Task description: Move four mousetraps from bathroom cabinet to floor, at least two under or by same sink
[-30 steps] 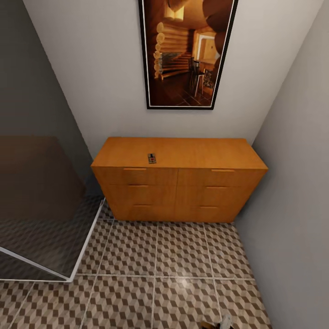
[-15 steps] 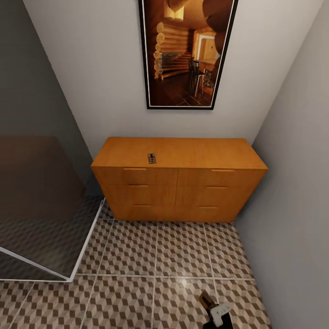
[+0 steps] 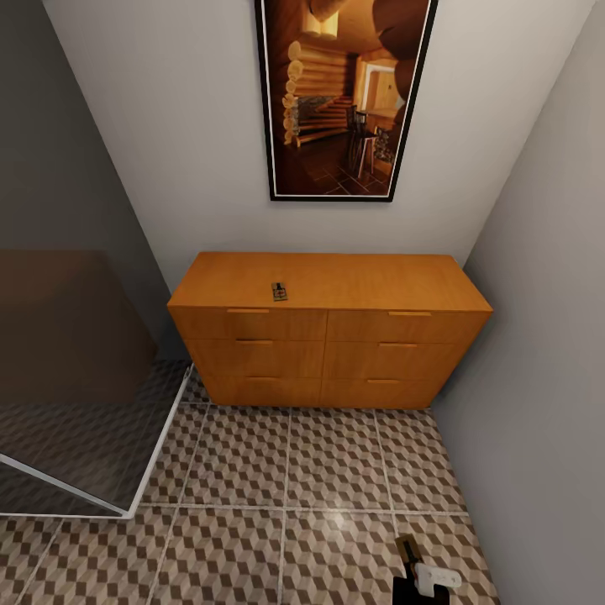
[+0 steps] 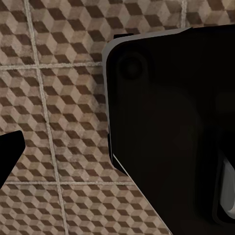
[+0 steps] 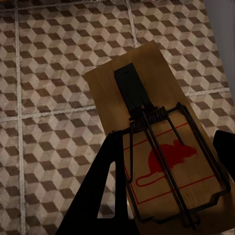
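The orange-brown cabinet point(image 3: 328, 336) stands against the far wall with its drawers shut. One small mousetrap point(image 3: 279, 291) lies on its top, left of the middle. My right gripper point(image 3: 424, 578) is low at the near right, above the cube-patterned bathroom floor point(image 3: 286, 470). It is shut on a second mousetrap point(image 3: 408, 550). In the right wrist view this mousetrap point(image 5: 142, 78) sits tilted between the fingers point(image 5: 98, 196), its wire bar and red mouse print facing the camera. One dark fingertip point(image 4: 9, 152) of my left gripper sits at the picture's edge over floor tiles point(image 4: 63, 88). The sink is out of view.
A glass shower panel point(image 3: 76, 386) with a white frame closes off the left side. A grey wall point(image 3: 546, 353) runs along the right. A framed picture point(image 3: 344, 97) hangs above the cabinet. A dark part of the robot's body point(image 4: 171, 127) is beside the left wrist.
My right gripper has come up into the head view's near edge with the mousetrap, then shifted to the right. The cabinet and the trap on it have not moved.
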{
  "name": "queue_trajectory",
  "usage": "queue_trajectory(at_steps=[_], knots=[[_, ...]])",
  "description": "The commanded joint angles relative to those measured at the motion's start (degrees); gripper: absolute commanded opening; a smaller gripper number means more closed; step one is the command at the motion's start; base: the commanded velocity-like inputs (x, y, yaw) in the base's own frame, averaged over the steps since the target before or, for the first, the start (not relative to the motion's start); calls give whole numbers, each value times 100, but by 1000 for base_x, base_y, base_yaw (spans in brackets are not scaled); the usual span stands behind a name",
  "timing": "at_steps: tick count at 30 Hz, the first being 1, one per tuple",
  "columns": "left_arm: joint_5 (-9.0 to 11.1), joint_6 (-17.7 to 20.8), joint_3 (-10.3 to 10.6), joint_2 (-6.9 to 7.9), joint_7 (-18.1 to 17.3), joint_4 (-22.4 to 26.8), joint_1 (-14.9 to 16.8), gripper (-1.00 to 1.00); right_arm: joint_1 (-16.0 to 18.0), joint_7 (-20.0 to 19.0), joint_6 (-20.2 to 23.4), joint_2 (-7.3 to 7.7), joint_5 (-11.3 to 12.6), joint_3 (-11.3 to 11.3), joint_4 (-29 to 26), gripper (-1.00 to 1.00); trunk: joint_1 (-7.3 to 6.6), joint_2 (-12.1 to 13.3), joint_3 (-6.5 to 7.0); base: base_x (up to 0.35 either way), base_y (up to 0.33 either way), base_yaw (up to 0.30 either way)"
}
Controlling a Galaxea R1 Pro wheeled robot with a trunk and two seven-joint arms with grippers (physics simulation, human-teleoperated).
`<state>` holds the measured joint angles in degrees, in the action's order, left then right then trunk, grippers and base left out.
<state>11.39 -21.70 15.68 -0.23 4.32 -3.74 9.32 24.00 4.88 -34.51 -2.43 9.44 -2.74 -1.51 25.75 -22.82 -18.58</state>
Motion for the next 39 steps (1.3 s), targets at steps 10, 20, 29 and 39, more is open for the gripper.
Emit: queue_trajectory(at_steps=[10, 20, 29, 39], knots=[[39, -36, 48, -3, 8, -21, 8, 100, 1, 4, -119, -8, 51, -54, 10, -100, 3, -10, -9, 0, 0, 0], [39, -36, 49, -3, 8, -21, 8, 100, 0, 4, -292, 5, 50, -59, 12, -100, 3, -10, -9, 0, 0, 0], [39, -36, 42, -3, 9, -14, 8, 100, -1, 4, -302, 4, 49, -59, 17, -100, 3, -10, -9, 0, 0, 0], [39, -33, 38, 5, 16, -8, 8, 100, -1, 4, -302, 5, 42, -60, 19, -100, 3, -10, -9, 0, 0, 0]])
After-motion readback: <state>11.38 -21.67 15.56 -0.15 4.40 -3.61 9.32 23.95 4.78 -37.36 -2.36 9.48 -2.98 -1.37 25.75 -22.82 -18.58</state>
